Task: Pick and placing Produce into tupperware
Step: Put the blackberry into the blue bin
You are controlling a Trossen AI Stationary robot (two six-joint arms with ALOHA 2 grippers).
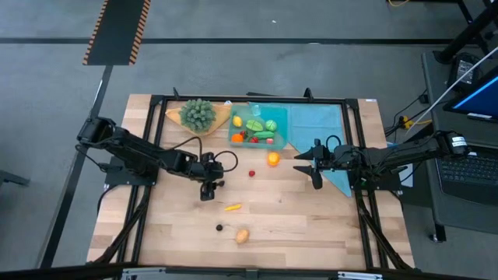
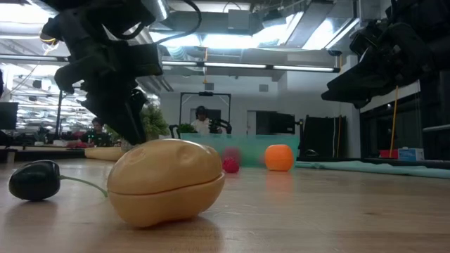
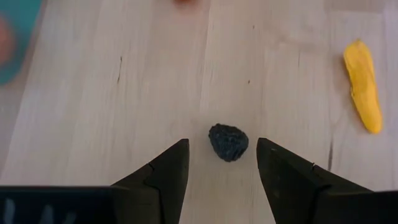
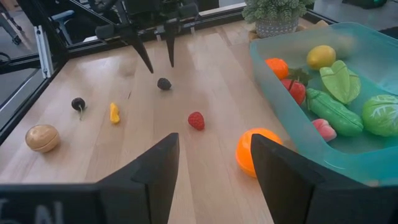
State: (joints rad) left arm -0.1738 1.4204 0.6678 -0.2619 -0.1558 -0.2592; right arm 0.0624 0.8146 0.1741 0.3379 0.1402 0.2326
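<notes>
The left gripper [image 3: 222,163] hovered over the pale wooden counter [image 1: 311,210] with its fingers parted and empty, a small dark bumpy toy berry [image 3: 228,142] lying between the tips, apparently untouched. The right gripper [image 4: 214,163] hung open and empty near a round orange toy fruit [image 4: 256,151] just beside the clear teal plastic tupperware [image 4: 292,118], which held several toy produce pieces.
</notes>
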